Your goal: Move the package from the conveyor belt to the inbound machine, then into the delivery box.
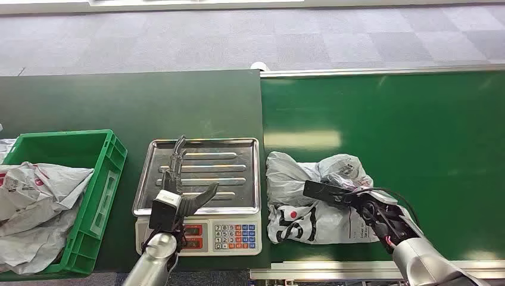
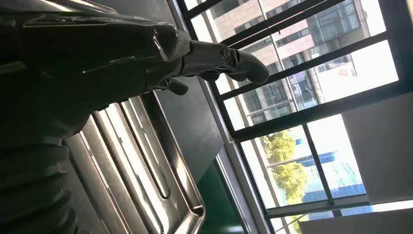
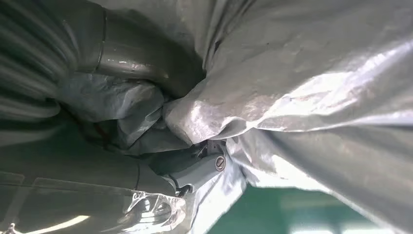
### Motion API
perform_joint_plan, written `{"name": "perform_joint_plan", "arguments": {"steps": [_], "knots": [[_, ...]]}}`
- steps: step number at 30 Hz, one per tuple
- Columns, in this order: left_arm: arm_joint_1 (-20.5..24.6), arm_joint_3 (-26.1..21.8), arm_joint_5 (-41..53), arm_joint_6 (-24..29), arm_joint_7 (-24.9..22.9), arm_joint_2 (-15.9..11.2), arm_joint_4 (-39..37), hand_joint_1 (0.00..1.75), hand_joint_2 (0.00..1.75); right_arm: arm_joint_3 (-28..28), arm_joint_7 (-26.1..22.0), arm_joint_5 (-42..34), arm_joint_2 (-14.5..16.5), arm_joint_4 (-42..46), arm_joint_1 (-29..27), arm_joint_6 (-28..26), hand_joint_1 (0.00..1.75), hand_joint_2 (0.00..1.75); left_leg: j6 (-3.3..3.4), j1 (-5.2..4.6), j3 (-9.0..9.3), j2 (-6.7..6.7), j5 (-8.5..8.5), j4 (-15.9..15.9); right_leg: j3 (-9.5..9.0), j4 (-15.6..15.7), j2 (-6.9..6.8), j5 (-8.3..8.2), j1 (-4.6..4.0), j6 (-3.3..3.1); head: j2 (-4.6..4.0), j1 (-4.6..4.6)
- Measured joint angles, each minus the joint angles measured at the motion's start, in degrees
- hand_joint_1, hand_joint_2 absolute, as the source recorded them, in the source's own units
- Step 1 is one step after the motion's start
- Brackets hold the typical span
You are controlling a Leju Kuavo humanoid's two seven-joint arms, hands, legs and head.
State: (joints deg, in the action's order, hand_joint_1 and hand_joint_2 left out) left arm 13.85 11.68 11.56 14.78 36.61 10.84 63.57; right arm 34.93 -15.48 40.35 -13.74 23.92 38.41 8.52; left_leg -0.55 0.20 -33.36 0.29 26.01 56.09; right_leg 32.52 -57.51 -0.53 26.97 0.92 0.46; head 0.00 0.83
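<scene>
On the green conveyor belt (image 1: 417, 131), head view: the grey plastic package (image 1: 309, 196) lies at the belt's near-left corner, just beside the inbound machine (image 1: 199, 190), a scale with a steel tray and keypad. The right hand (image 1: 345, 193) rests on the package with fingers bunching the film; the grasp step is in hand, the lift not yet begun. The left hand (image 1: 184, 196) hovers over the tray, fingers spread, holding nothing. The green delivery box (image 1: 113, 161) stands left of the scale and already contains other bags.

Left wrist view: the left hand's thumb and fingers (image 2: 229, 58) extend apart above the ribbed steel tray (image 2: 146, 161); nothing lies between them.

Right wrist view: the right hand's fingers (image 3: 141, 53) close into crumpled film of the package (image 3: 302, 87), pinching a fold against the thumb.

Judgement: the next move calls for a clean lift and a short leftward carry onto the tray, with the left hand clearing the tray.
</scene>
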Motion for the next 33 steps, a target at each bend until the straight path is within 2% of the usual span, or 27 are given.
{"name": "perform_joint_plan", "arguments": {"steps": [2,6,12,16,21,24,29,33], "knots": [[-0.19,-0.02,0.01,0.01,-0.01,-0.02,0.24,0.0,1.75,-0.3,-0.61,-0.89,0.37,0.31,-0.06,-1.78,1.75,1.75,0.0,0.0,0.0,0.0,0.0,0.0,0.0,0.0,0.0,0.0,0.0,0.0,0.0,-0.01],[-0.71,-0.08,0.04,0.53,0.28,-0.03,1.09,0.0,1.75,-2.77,-4.2,-5.31,1.86,3.36,-0.37,-9.73,1.75,1.75,0.0,0.01,0.0,0.03,0.0,0.0,0.03,0.0,0.02,0.0,-0.01,0.0,0.0,-0.01],[-0.99,-0.27,-1.3,1.63,2.45,-0.01,2.04,0.0,1.75,-6.86,-7.56,-8.99,2.88,8.93,-1.47,-15.59,1.75,1.75,-0.01,0.02,-0.01,-0.01,-0.01,0.0,0.03,0.0,0.01,0.0,-0.02,0.0,0.0,-0.02],[-1.18,-0.38,-4.17,2.7,3.2,-0.02,3.9,0.0,1.75,-12.04,-10.65,-12.86,2.94,16.7,-3.9,-21.97,1.75,1.75,0.0,0.01,-0.03,-0.02,0.0,0.01,0.04,0.0,-0.01,0.0,-0.01,0.0,0.0,-0.02],[-1.35,-0.35,-5.96,3.26,3.21,-0.03,6.13,0.0,1.75,-18.5,-11.85,-15.07,2.69,26.0,-6.28,-24.66,1.75,1.75,0.01,0.01,-0.03,0.0,0.01,0.01,0.04,0.0,0.0,0.0,0.0,0.0,0.0,-0.02],[-1.69,-0.31,-7.57,3.45,3.21,-0.02,7.81,0.0,1.75,-21.4,-14.31,-16.11,2.79,30.66,-8.31,-28.87,1.75,1.75,0.01,0.01,-0.02,-0.03,0.0,0.01,0.04,0.0,-0.02,0.0,0.0,0.0,0.0,-0.02],[-2.41,-0.26,-9.51,4.45,3.21,0.15,11.72,0.0,1.75,-26.79,-17.91,-15.73,3.84,42.23,-12.3,-36.44,1.75,1.75,0.0,0.01,-0.05,-0.05,0.01,0.0,0.05,0.0,-0.03,0.01,-0.01,0.0,0.0,-0.02],[-2.77,-0.19,-9.74,5.23,3.21,0.4,13.83,0.0,1.75,-27.74,-19.34,-8.8,5.65,50.65,-14.14,-41.22,1.75,1.75,0.0,0.01,-0.04,0.02,0.02,-0.02,0.07,0.0,0.01,0.01,-0.01,0.0,0.0,-0.02]]}}
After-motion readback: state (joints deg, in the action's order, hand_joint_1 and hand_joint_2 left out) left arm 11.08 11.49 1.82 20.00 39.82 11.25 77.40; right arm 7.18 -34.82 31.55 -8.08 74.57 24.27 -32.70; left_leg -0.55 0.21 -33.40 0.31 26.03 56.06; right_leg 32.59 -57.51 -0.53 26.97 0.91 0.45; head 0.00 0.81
